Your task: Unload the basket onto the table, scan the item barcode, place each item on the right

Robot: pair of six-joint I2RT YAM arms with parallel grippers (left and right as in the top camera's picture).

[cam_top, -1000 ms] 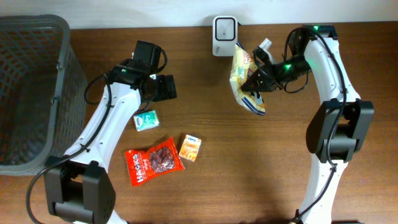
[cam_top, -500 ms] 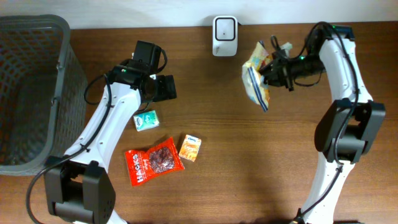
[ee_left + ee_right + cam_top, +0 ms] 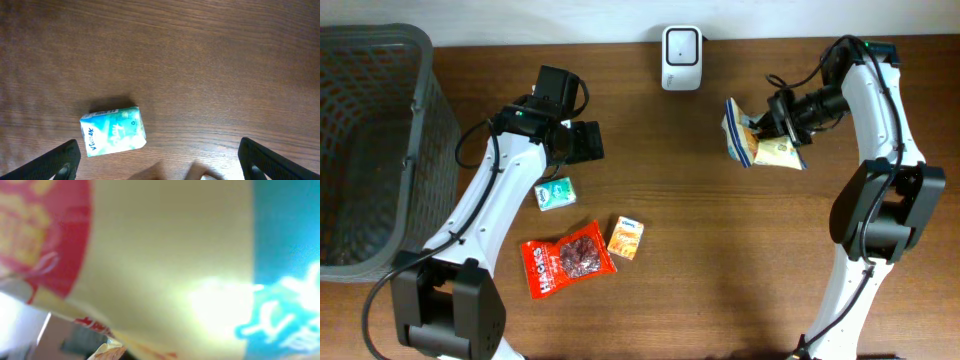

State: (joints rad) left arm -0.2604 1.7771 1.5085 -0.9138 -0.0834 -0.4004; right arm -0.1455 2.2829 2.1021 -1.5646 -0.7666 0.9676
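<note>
The right hand (image 3: 770,125) is clenched on a yellow and blue snack bag (image 3: 763,150), held above the surface (image 3: 720,270) at about two o'clock in the overhead view. The bag hangs crumpled from a grip near one edge. The white scanner (image 3: 681,45) stands at twelve o'clock, and the bag is well apart from it, toward four o'clock of the scanner. In the right wrist view the bag fills the frame in a glossy blur, and no barcode can be made out.

Likely risks: the barcode may face away from the scanner, or lie in a crease, so the scan fails. Glare on the shiny film could do the same. The limp bag, held by an edge, may sag or slip when the wrist turns.

The left hand (image 3: 582,141) is released, jaws wide, hovering over a tissue pack (image 3: 113,131) at ten o'clock, well clear of the bag.
</note>
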